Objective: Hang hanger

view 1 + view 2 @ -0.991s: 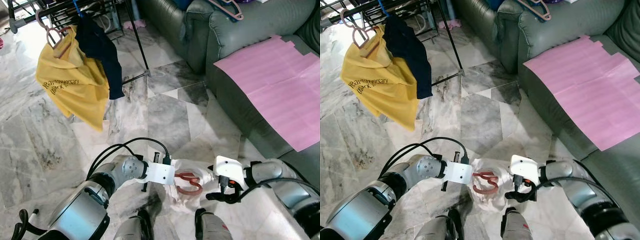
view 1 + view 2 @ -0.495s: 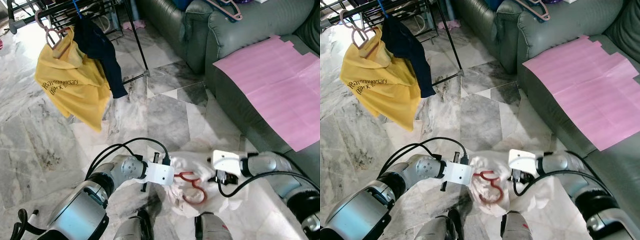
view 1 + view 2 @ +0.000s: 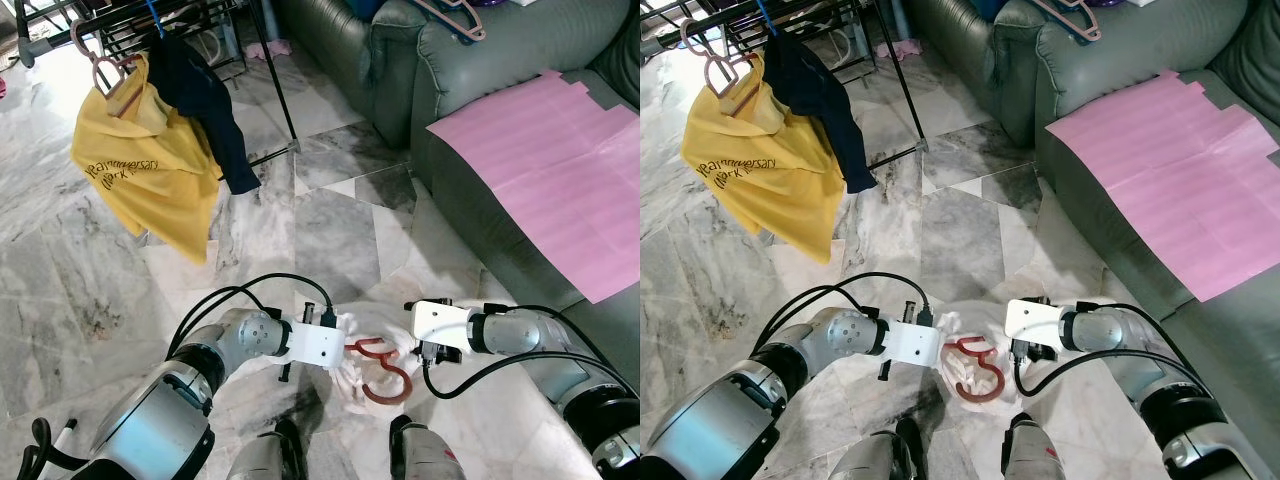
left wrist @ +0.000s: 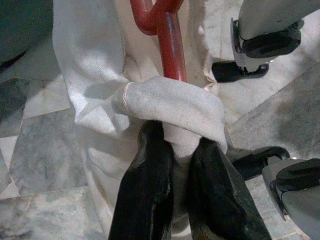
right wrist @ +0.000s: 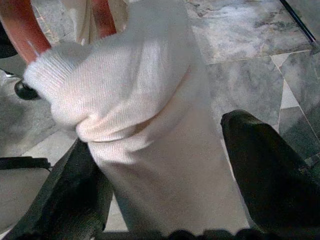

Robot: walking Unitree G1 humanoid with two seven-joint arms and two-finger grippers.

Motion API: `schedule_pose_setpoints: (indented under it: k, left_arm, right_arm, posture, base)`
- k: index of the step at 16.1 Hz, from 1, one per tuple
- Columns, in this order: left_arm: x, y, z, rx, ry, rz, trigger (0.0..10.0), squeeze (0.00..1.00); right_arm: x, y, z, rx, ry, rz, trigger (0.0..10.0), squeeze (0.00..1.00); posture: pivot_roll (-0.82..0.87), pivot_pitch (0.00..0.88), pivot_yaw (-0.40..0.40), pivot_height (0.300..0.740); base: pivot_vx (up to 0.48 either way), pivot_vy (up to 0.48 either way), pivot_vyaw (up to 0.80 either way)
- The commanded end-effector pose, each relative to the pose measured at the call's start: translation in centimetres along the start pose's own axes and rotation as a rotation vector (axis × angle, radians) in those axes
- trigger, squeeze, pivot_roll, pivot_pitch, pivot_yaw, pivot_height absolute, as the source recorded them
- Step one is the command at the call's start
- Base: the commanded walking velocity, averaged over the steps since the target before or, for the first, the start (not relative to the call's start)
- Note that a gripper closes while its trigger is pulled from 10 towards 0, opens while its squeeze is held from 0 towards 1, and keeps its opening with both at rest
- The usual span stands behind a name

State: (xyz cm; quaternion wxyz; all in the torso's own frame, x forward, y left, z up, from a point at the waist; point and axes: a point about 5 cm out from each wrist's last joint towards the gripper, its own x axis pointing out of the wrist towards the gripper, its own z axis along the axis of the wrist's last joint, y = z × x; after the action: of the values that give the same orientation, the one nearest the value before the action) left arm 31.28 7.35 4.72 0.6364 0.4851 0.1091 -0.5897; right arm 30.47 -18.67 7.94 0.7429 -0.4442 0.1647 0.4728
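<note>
A: Head views first — where's the hanger?

B: Red hanger (image 3: pixel 378 368) low at 6 o'clock, wrapped in a white garment (image 3: pixel 352 372), between the two grippers above the marble floor (image 3: pixel 330 235). Left gripper (image 3: pixel 348 347) comes in from 9 o'clock of it, right gripper (image 3: pixel 421 352) from 3 o'clock.

A: Background?

B: Drying rack (image 3: pixel 215 20) at 11 o'clock with a yellow T-shirt (image 3: pixel 150 165) on a pink hanger (image 3: pixel 100 62) and a navy garment (image 3: pixel 205 95) beside it. Grey-green sofa (image 3: pixel 480 150) at 1 to 3 o'clock, pink sheet (image 3: pixel 560 160) on its seat.

A: Left wrist view?

B: Left fingers (image 4: pixel 147 195) pinched narrow on a fold of white cloth (image 4: pixel 170 107) — the red hanger (image 4: pixel 167 35) bar runs out of the fold, away from the fingers.

A: Right wrist?

B: Right fingers (image 5: pixel 260 165) spread wide, white cloth (image 5: pixel 145 125) bunched between them, touching the other finger; red hanger (image 5: pixel 22 32) curve beyond it.
</note>
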Motion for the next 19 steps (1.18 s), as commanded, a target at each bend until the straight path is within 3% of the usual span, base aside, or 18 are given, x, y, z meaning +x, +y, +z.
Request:
schedule_pose_setpoints:
  k: [1, 2, 9, 14, 15, 19]
  left_arm:
    - [0.3, -0.8, 0.2, 0.021, -0.016, -0.052, 10.0, 0.00]
    - [0.4, -0.8, 0.3, 0.022, -0.018, -0.052, 10.0, 0.00]
    - [0.3, -0.8, 0.2, -0.006, -0.023, -0.051, 10.0, 0.00]
    - [0.1, -0.8, -0.2, -0.068, -0.030, -0.027, 10.0, 0.00]
    - [0.1, -0.9, -0.3, -0.098, -0.035, -0.015, 10.0, 0.00]
    - [0.0, -1.5, -0.8, -0.101, -0.030, -0.018, 10.0, 0.00]
  right_arm:
    - [0.4, 0.2, 0.4, -0.016, -0.025, -0.017, 3.7, 0.00]
    - [0.4, 0.3, 0.2, -0.010, -0.018, -0.015, 0.0, 0.00]
    - [1.3, 1.0, -1.8, -0.076, 0.138, -0.100, 0.0, 0.00]
    - [1.4, 0.9, -2.4, -0.036, 0.152, -0.217, 0.0, 0.00]
    - [1.4, 1.0, -2.6, -0.005, 0.145, -0.292, 0.0, 0.00]
    - [1.4, 1.9, -3.0, 0.043, 0.130, -0.329, 0.0, 0.00]
  posture:
    - [-0.31, 0.245, 0.169, 0.740]
    - [-0.31, 0.244, 0.169, 0.740]
    - [-0.30, 0.243, 0.165, 0.740]
    - [-0.29, 0.242, 0.160, 0.740]
    - [-0.30, 0.239, 0.156, 0.740]
    - [-0.30, 0.236, 0.154, 0.740]
  base:
    - [0.000, 0.000, 0.00]
    - [0.000, 0.000, 0.00]
    - [0.000, 0.000, 0.00]
    - [0.000, 0.000, 0.00]
    - [0.000, 0.000, 0.00]
    - [0.000, 0.000, 0.00]
